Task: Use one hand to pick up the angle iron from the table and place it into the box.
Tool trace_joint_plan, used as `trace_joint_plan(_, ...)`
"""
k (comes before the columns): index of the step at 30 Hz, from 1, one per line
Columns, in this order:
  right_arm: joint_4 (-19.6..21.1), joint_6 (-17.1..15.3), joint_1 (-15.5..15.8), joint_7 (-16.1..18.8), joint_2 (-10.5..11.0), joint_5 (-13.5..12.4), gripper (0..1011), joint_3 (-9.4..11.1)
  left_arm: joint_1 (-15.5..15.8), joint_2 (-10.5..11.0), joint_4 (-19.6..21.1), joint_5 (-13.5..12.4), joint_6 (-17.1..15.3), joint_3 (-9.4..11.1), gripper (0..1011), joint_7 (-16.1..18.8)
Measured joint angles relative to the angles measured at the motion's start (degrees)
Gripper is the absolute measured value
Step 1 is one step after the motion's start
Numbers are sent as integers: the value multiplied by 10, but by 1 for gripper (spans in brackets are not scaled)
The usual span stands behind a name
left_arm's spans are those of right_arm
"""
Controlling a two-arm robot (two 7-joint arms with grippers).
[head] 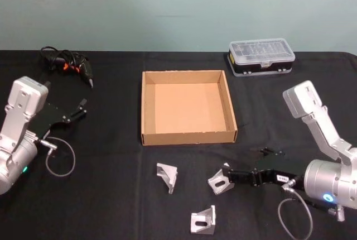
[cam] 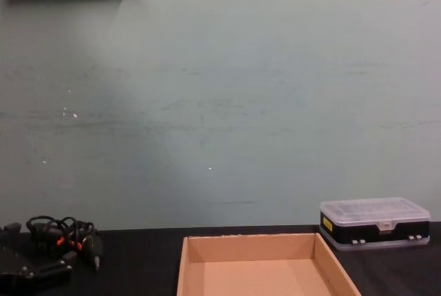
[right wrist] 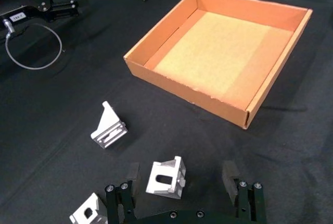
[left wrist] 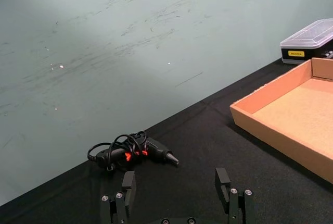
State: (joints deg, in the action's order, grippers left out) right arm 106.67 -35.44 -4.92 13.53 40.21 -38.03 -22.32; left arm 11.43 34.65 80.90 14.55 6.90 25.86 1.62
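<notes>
Three silver angle irons lie on the black table [head: 111, 195] in front of the tan box [head: 189, 137]: one to the left [head: 167, 176], one to the right [head: 217, 182], one nearest me [head: 203, 220]. My right gripper [head: 227, 176] is low at the right-hand angle iron [right wrist: 166, 178], open, with a finger on each side of it and a gap to each [right wrist: 181, 177]. The box [right wrist: 182, 86] holds nothing. My left gripper [head: 82, 109] hovers open at the far left, away from the irons [left wrist: 176, 182].
A clear-lidded black plastic case [head: 261, 57] stands behind the box at the right. A bundle of black cables with orange marks [head: 70, 62] lies at the back left. A loose grey cable loop [head: 60, 162] hangs beside my left arm.
</notes>
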Motion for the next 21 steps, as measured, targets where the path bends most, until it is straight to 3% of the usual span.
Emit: trace_joint_plan(21,-21,8,-2,-3,-20,13,1000,-24,0,0,0,0,0,0,1000,0)
